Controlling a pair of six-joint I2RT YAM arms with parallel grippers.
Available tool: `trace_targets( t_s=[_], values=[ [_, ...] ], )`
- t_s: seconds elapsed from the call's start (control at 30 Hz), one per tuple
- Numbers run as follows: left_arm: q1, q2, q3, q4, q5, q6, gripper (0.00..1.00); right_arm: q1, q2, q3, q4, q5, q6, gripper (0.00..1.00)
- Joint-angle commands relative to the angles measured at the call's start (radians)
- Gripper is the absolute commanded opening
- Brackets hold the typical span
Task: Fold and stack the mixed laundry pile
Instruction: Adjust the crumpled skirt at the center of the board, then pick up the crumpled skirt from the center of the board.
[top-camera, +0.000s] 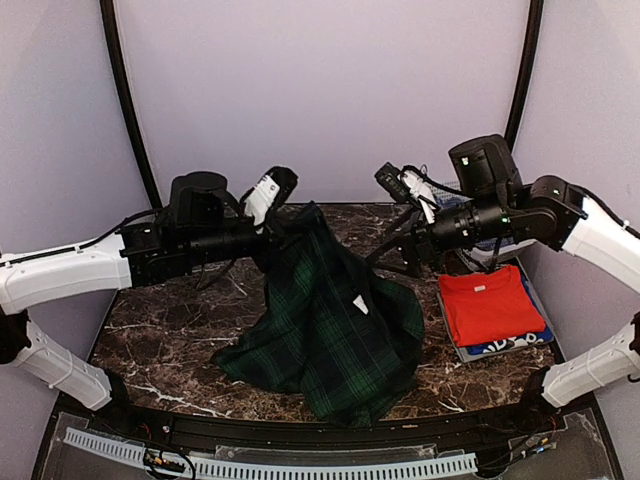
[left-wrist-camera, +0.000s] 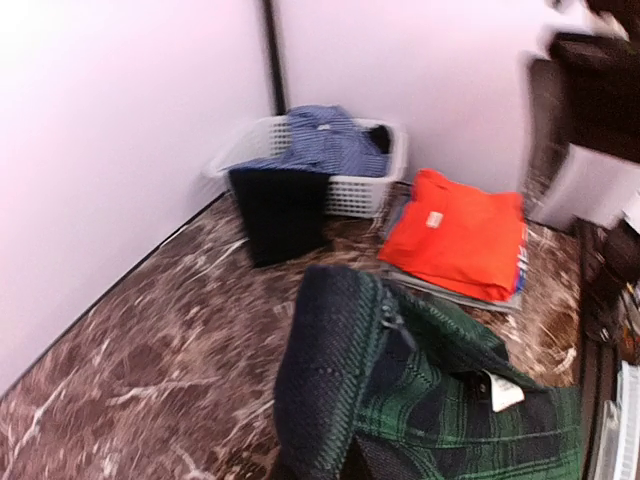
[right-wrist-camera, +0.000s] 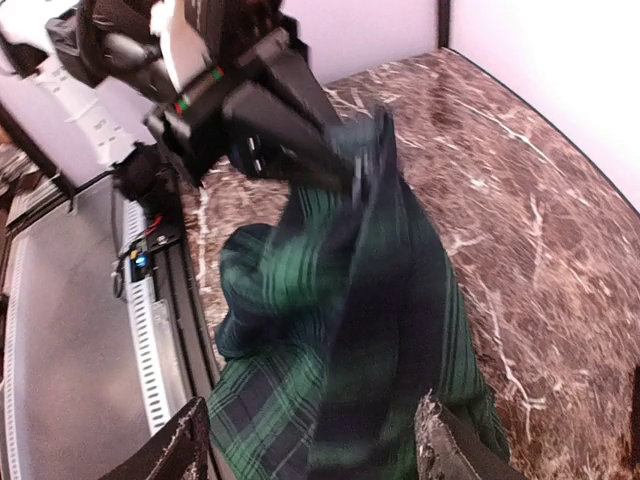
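Note:
The dark green tartan skirt (top-camera: 325, 320) hangs from its top corner and trails onto the marble table. My left gripper (top-camera: 290, 228) is shut on that raised corner; the right wrist view shows it (right-wrist-camera: 330, 165) pinching the cloth. In the left wrist view the skirt (left-wrist-camera: 400, 390) covers the fingers. My right gripper (top-camera: 392, 258) is open and empty, to the right of the raised cloth; its fingers (right-wrist-camera: 455, 452) stand wide apart above the skirt (right-wrist-camera: 340, 330). The folded red-orange T-shirt (top-camera: 490, 305) lies on the blue T-shirt (top-camera: 512, 343) at the right.
The stack rests on a grey tray (top-camera: 462, 352). A white slotted basket (left-wrist-camera: 355, 195) stands at the back right corner with the light blue patterned shirt (left-wrist-camera: 320, 140) in it and a black garment (left-wrist-camera: 285, 215) draped over its side. Walls close the back and sides.

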Motion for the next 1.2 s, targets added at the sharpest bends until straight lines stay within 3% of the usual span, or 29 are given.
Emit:
trace_targets(
  t_s=[0.0,0.17,0.33,0.47,0.6,0.77,0.9,1.03,1.17],
  values=[
    [0.161,-0.053,0.076,-0.178,-0.304,-0.289,0.0,-0.068,0.034,-0.091,0.051,0.122,0.137,0.67],
    [0.312,-0.15,-0.072,-0.245,-0.316,-0.456,0.0,-0.153,0.047,-0.238,0.132,0.045,0.185,0.73],
    [0.333,-0.222,-0.242,-0.227,-0.318,-0.484,0.0,-0.222,0.097,-0.328,0.195,0.013,0.204,0.72],
    [0.332,-0.31,-0.394,-0.107,-0.1,-0.499,0.0,-0.232,0.161,-0.31,0.221,-0.011,0.222,0.7],
    [0.332,-0.338,-0.451,-0.055,-0.006,-0.528,0.0,-0.232,0.25,-0.26,0.283,-0.083,0.248,0.68],
    [0.331,-0.349,-0.446,-0.143,0.004,-0.55,0.0,-0.233,0.421,-0.088,0.297,-0.076,0.228,0.68],
    [0.33,-0.381,-0.453,-0.188,-0.061,-0.573,0.0,-0.242,0.624,0.166,0.255,-0.065,0.212,0.68],
    [0.33,-0.406,-0.462,-0.197,-0.085,-0.576,0.0,-0.243,0.815,0.439,0.104,-0.031,0.201,0.66],
    [0.328,-0.382,-0.464,-0.173,-0.085,-0.571,0.0,-0.234,0.937,0.595,0.027,-0.024,0.195,0.77]
  ],
)
